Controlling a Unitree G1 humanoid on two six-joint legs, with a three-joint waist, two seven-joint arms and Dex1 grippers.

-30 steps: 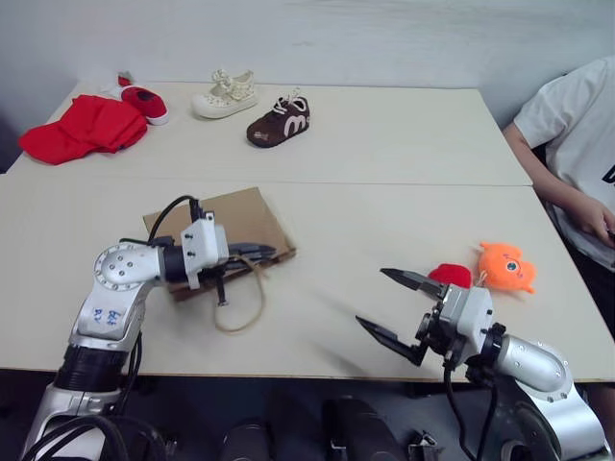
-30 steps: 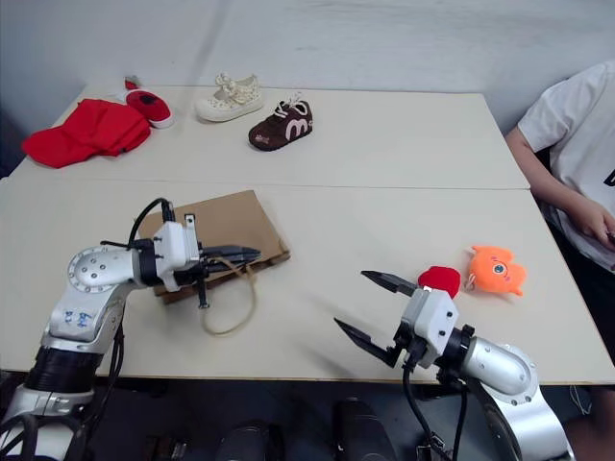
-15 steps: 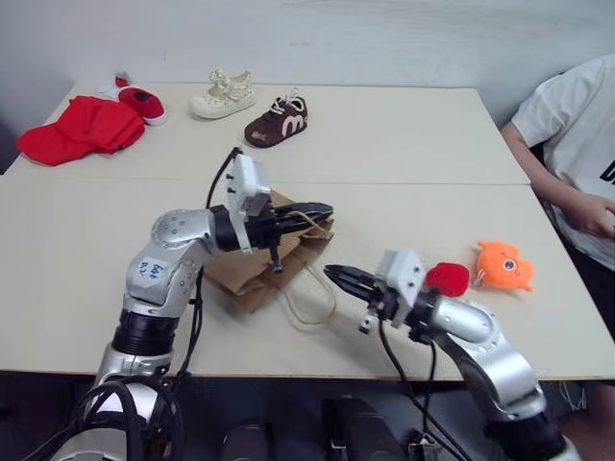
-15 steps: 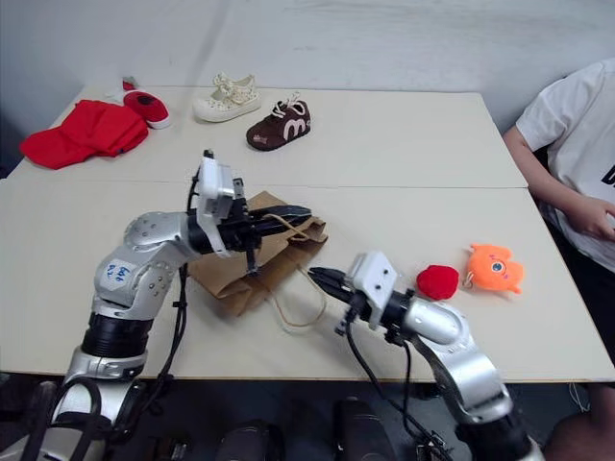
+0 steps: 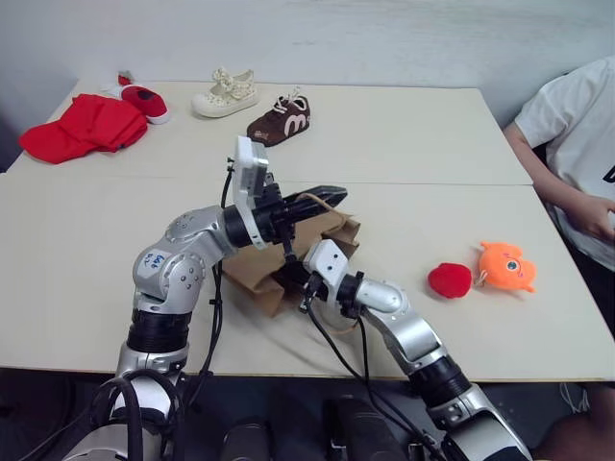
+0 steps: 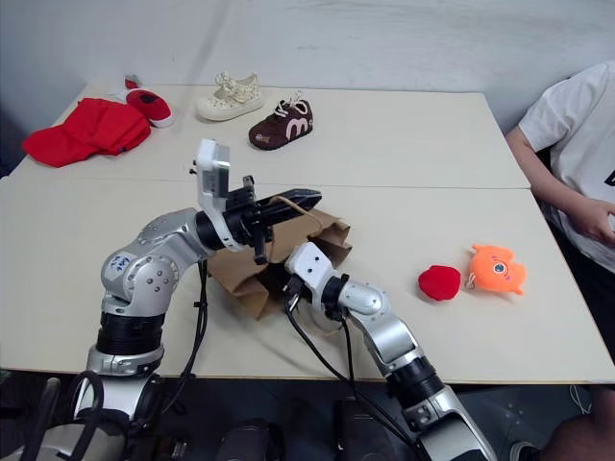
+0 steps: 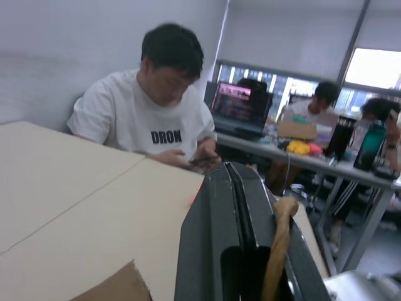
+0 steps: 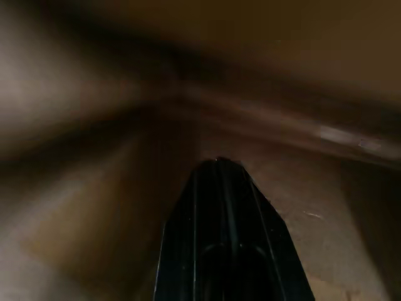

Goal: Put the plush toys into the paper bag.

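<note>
While the paper bag (image 5: 279, 254) is lifted at one end, the rest of it lies crumpled on the near table.
Paper bag, place: near the middle of the near table (image 5: 77, 288), just below the seam between the two tables.
Paper bag, long axis: it runs from lower left to upper right in the head views, mouth end raised and facing right, toward the toys.
Cord handle: one tan loop (image 7: 279, 244) is pinched between the left fingers; a second loop hangs at the bag's mouth beside the right arm.
Left gripper (image 5: 322, 194): fingers pressed together on the cord handle, pointing right and a little upward.
Right gripper (image 8: 219, 188): fingers together with nothing between them, tip pushed inside the bag's brown interior.
Red plush toy (image 5: 450, 279): on the table, well right of the bag, just beside the orange one.
Orange plush toy (image 5: 507, 267): right of the red one, eye facing up.
Far table: red cloth heap (image 5: 82, 128), small red shoe (image 5: 144, 103), cream shoe (image 5: 224, 94), brown shoe (image 5: 282, 118).
Person: white sleeve (image 5: 567, 134) at the right edge.
</note>
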